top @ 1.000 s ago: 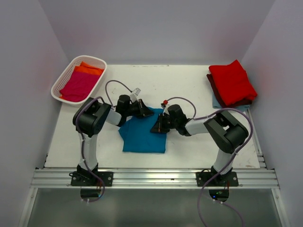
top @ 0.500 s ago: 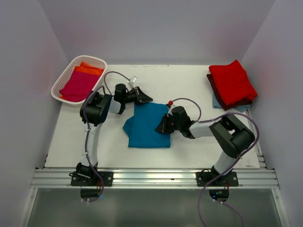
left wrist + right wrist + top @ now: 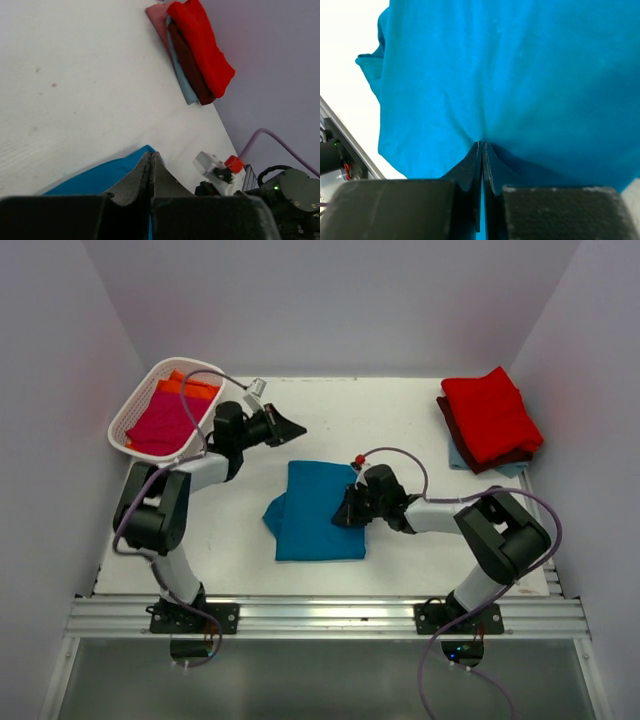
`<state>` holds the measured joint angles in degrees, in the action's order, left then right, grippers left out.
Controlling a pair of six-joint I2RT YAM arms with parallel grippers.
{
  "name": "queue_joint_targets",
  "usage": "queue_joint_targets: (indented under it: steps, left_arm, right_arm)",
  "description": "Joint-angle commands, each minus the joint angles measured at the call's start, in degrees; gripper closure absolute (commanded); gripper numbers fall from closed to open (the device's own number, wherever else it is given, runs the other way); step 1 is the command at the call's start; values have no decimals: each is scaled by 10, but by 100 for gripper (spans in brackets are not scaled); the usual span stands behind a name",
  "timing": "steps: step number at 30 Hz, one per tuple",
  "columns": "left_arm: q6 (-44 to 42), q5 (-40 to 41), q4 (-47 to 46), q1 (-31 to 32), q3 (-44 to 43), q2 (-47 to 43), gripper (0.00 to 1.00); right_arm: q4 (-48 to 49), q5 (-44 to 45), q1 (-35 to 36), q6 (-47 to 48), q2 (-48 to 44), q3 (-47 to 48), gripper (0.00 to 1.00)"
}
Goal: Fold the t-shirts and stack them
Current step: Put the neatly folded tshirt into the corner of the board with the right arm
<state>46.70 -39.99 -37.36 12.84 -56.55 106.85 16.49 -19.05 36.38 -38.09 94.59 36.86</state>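
Observation:
The teal blue t-shirt (image 3: 315, 515) lies folded on the white table, mid-front, with a bunched bit at its left edge. My right gripper (image 3: 344, 513) is low at its right edge, shut on the cloth; in the right wrist view the shirt (image 3: 510, 75) puckers at the closed fingertips (image 3: 482, 144). My left gripper (image 3: 297, 427) is shut and empty, held above the table behind and to the left of the shirt. In the left wrist view its closed tips (image 3: 151, 156) show a corner of the teal shirt (image 3: 100, 177) beyond them.
A stack of folded t-shirts sits at the back right: red (image 3: 490, 412) on top, maroon (image 3: 510, 456) and light blue (image 3: 462, 458) beneath; it also shows in the left wrist view (image 3: 202, 45). A white lattice basket (image 3: 133, 405) at the back left holds magenta (image 3: 160, 425) and orange (image 3: 187, 388) shirts.
My left gripper has let go of the teal shirt and swung back and left toward the basket. The shirt has shifted slightly right with my right gripper still on it.

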Motion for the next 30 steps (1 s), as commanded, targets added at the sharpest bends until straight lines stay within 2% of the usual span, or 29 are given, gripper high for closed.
queue_joint_targets:
  steps: [1, 2, 4, 5, 8, 11, 16, 24, 27, 30]
  left_arm:
    - [-126, 99, 167, 73, 22, -116, 100]
    - [-137, 116, 221, 89, 28, -130, 100]
    - [-144, 148, 254, 124, 43, -157, 100]
    - [-144, 153, 265, 130, 67, -165, 100]
    - [-144, 202, 304, 150, 107, -188, 100]
    - [-145, 222, 323, 166, 135, -199, 100]
    - [-152, 251, 348, 200, 137, -203, 100]
    - [-147, 269, 366, 211, 157, -210, 100]
    - [-142, 277, 364, 213, 176, -215, 100]
    - [-139, 302, 367, 215, 195, -218, 100]
  right_arm:
    - [-49, 5, 1, 35, -50, 39, 94]
    - [-73, 11, -1, 38, -57, 46, 83]
    - [-102, 43, -8, 41, -69, 61, 53]
    - [-126, 54, -20, 39, -82, 62, 44]
    - [-152, 80, -60, 34, -110, 52, 27]
    - [-157, 81, -91, 41, -126, 35, 22]
    - [-163, 69, -109, 48, -118, 29, 21]
    - [-129, 52, -117, 23, -86, -22, 21]
    - [-114, 69, -117, 28, -61, -50, 21]
    - [-76, 48, -120, 20, -13, -57, 22]
